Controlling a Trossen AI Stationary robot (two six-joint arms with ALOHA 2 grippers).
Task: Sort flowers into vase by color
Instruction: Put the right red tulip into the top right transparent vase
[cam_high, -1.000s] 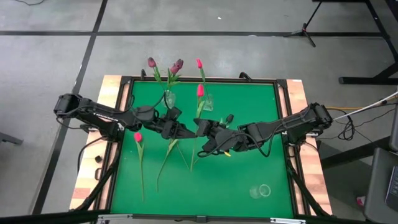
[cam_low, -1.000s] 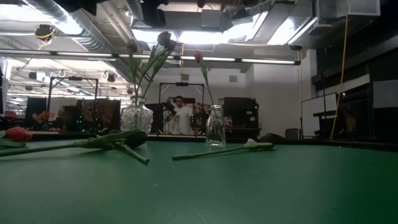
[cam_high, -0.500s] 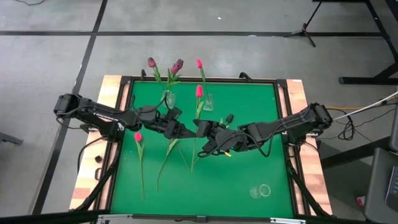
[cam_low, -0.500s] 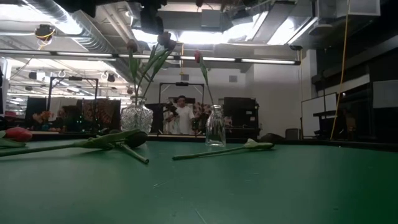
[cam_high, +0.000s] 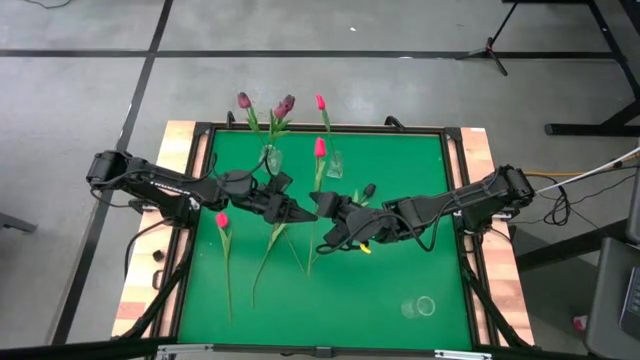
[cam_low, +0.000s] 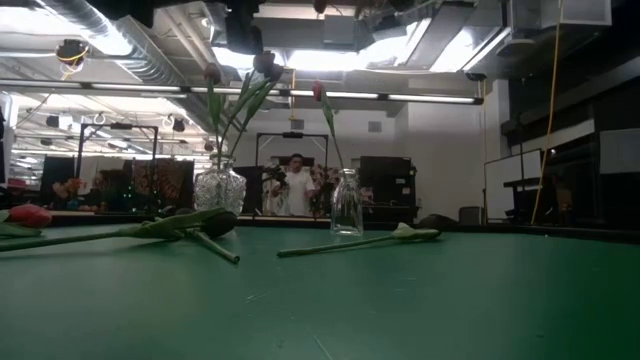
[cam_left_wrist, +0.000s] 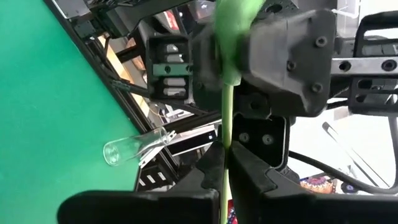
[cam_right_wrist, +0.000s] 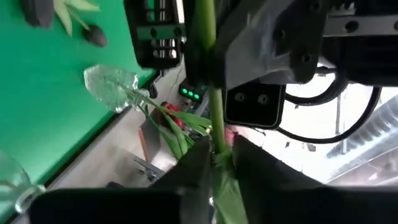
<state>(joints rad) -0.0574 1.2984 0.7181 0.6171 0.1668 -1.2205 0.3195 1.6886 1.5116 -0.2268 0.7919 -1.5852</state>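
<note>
Meeting over the middle of the green table (cam_high: 400, 250), the two dark arms hold one pink tulip (cam_high: 320, 147) between them; the left gripper (cam_high: 303, 208) and the right gripper (cam_high: 328, 207) nearly touch, and the wrist views show the left fingers pinched on the green stem (cam_left_wrist: 225, 137) and the right fingers slightly open around it, though the stem's lower end is cut off at the picture's edge; at the far edge a round glass vase (cam_low: 219, 188) holds dark purple tulips (cam_high: 284, 105), and a slim bottle vase (cam_low: 346, 203) holds another pink one (cam_high: 320, 101); loose flowers (cam_high: 270, 250) lie flat on the mat, a pink bud (cam_high: 221, 220) leftmost; an empty glass (cam_high: 420, 306) stands near the front; from table height both grippers are out of sight above.
</note>
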